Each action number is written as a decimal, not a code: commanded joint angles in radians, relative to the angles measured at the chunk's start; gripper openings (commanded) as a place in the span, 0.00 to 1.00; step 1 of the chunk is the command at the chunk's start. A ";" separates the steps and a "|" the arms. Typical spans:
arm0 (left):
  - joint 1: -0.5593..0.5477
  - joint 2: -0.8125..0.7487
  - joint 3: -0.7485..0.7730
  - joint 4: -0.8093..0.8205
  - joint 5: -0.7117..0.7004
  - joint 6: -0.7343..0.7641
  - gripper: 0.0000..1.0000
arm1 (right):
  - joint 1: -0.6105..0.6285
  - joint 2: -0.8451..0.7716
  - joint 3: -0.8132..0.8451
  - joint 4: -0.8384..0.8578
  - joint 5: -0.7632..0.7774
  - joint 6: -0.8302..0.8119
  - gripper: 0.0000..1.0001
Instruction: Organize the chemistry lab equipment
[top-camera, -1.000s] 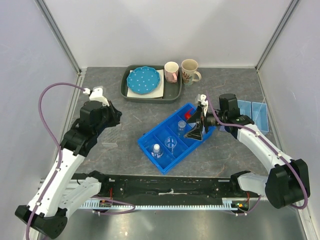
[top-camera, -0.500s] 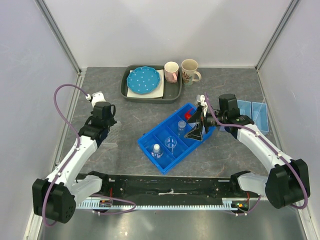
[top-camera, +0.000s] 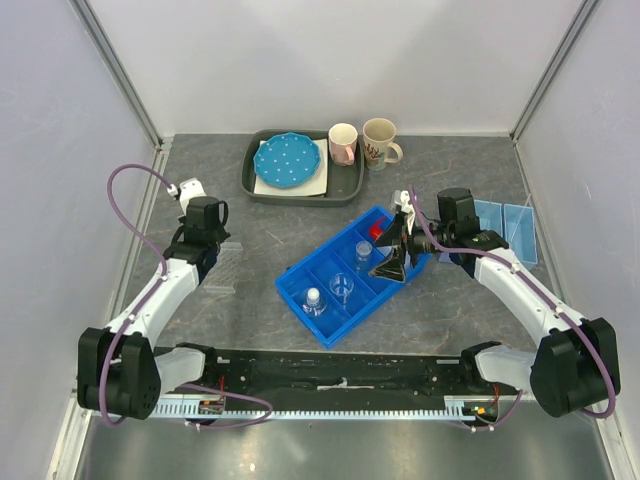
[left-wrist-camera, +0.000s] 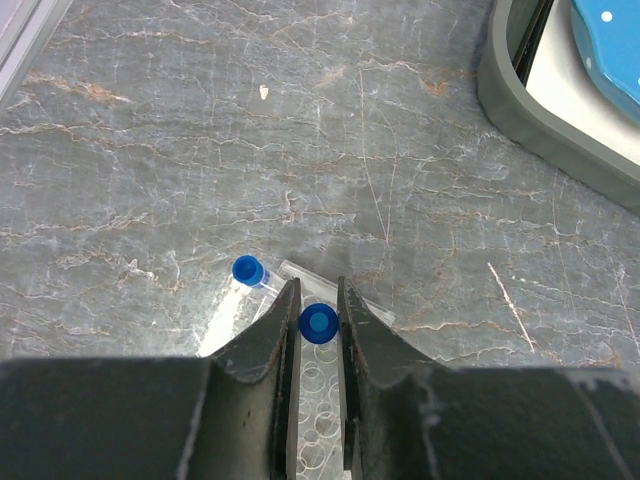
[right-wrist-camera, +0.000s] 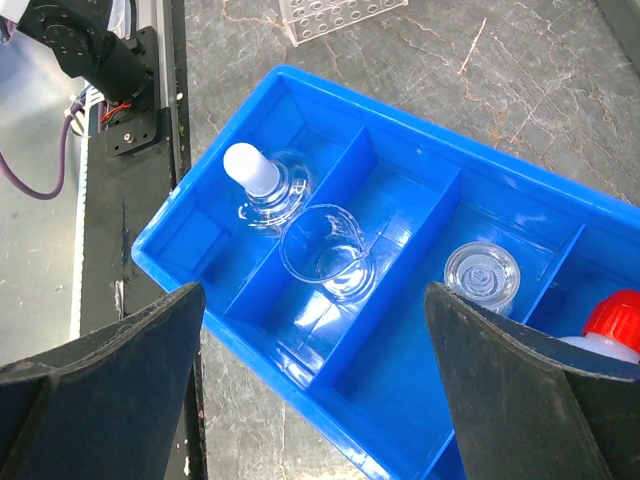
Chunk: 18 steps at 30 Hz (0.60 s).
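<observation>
My left gripper (left-wrist-camera: 318, 300) is shut on a small blue-capped clear tube (left-wrist-camera: 319, 325) and holds it upright over a clear plastic rack (left-wrist-camera: 322, 430). A second blue-capped tube (left-wrist-camera: 247, 270) lies just left of the fingers. In the top view the left gripper (top-camera: 206, 250) is at the table's left. My right gripper (top-camera: 391, 262) is open and empty above the blue divided tray (right-wrist-camera: 250, 340). The tray holds a white-stoppered flask (right-wrist-camera: 262, 187), a beaker (right-wrist-camera: 328, 252), a small vial (right-wrist-camera: 482, 277) and the red-nozzled squeeze bottle (right-wrist-camera: 615, 320). A light-blue divided tray lies at the right.
A grey tray (top-camera: 252, 185) with the blue dotted plate (top-camera: 288, 161) stands at the back. Two mugs (top-camera: 343, 143) (top-camera: 380, 141) stand beside it. The grey tray's rim (left-wrist-camera: 520, 110) shows at the left wrist view's upper right. The clear rack's end (right-wrist-camera: 340, 15) lies beyond the blue tray.
My left arm has folded down and its wrist has dropped toward the table at the left. The right arm and the tray's contents have not moved.
</observation>
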 joint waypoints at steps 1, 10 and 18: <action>0.009 0.022 0.001 0.090 0.007 0.017 0.09 | -0.004 -0.015 0.043 0.012 -0.015 -0.028 0.98; 0.017 0.051 -0.005 0.079 0.013 -0.005 0.10 | -0.004 -0.011 0.043 0.009 -0.012 -0.033 0.98; 0.022 0.088 -0.002 0.070 0.030 -0.015 0.11 | -0.004 -0.013 0.044 0.005 -0.012 -0.034 0.98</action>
